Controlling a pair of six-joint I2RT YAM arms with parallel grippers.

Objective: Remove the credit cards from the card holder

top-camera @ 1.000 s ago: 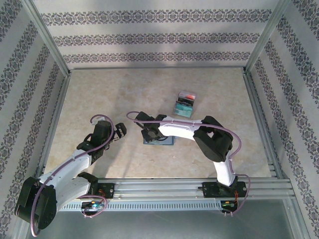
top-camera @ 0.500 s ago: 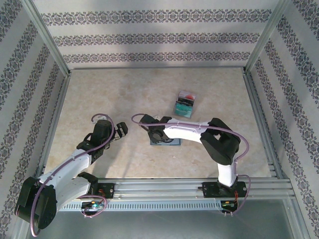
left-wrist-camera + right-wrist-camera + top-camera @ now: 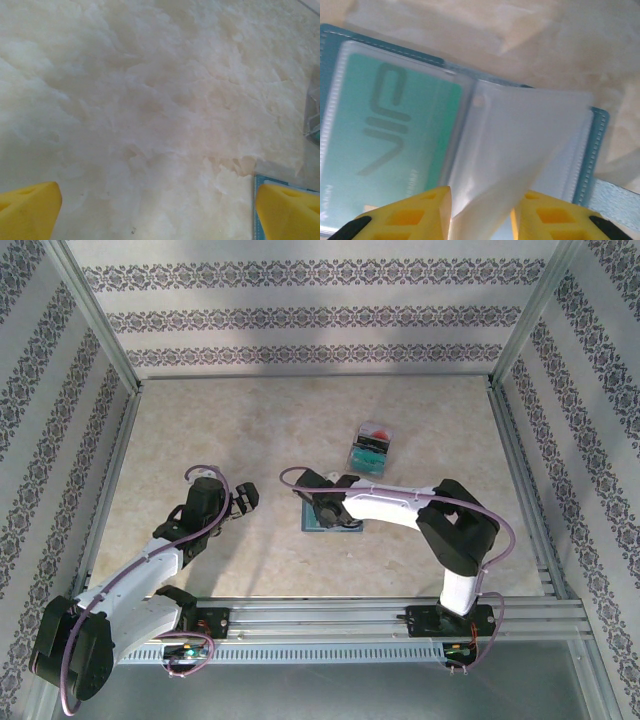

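Note:
The teal-blue card holder lies open on the table under my right gripper. In the right wrist view the holder shows a teal credit card inside its left clear pocket. A clear pocket leaf stands up between the yellow fingers of my right gripper; it touches the left one, with a gap to the right one. Loose cards, red-orange, teal and dark, lie stacked beyond the holder. My left gripper hovers wide open left of the holder, whose corner shows beside its right finger.
Metal frame rails and patterned walls box in the table. A rail with both arm bases runs along the near edge. The card stack's edge shows at the right of the left wrist view.
My right gripper has slid to the right and the holder has shifted with it. Its jaws have widened. The left gripper has crept slightly toward the holder.

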